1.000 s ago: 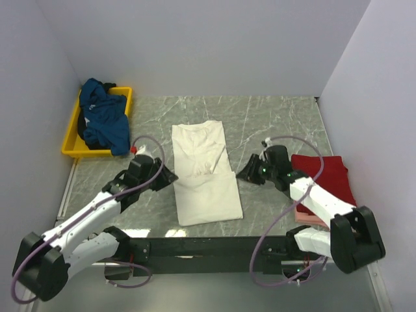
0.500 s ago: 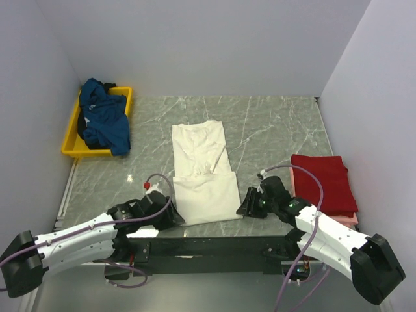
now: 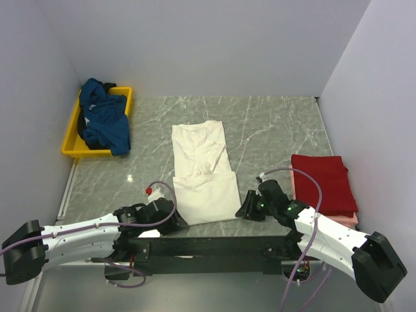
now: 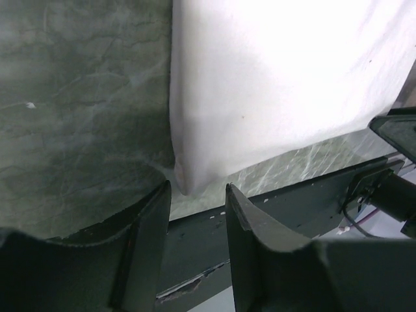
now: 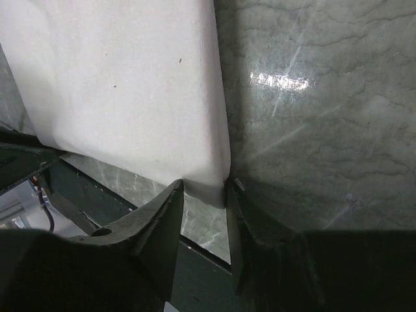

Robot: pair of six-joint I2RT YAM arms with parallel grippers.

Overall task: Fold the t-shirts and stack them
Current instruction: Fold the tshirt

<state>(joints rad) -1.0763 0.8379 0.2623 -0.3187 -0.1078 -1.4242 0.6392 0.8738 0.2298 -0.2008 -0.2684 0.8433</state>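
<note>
At far left, the dark blue shirt (image 3: 104, 120) lay heaped in the yellow tray (image 3: 68, 151). My left gripper (image 4: 195, 192) was released, its fingers apart on either side of the near left corner of the cream shirt (image 3: 203, 175), which lay folded flat in the middle of the table (image 3: 273, 130). My right gripper (image 5: 205, 188) straddled the near right corner, and I could not tell whether it pinched the cloth; at far right, the red shirt (image 3: 323, 182) lay folded on the pink shirt (image 3: 351, 219).

marble table (image 3: 273, 123): grey-green, veined | yellow tray (image 3: 71, 144): its far-left corner | walls (image 3: 195, 45): pale
</note>
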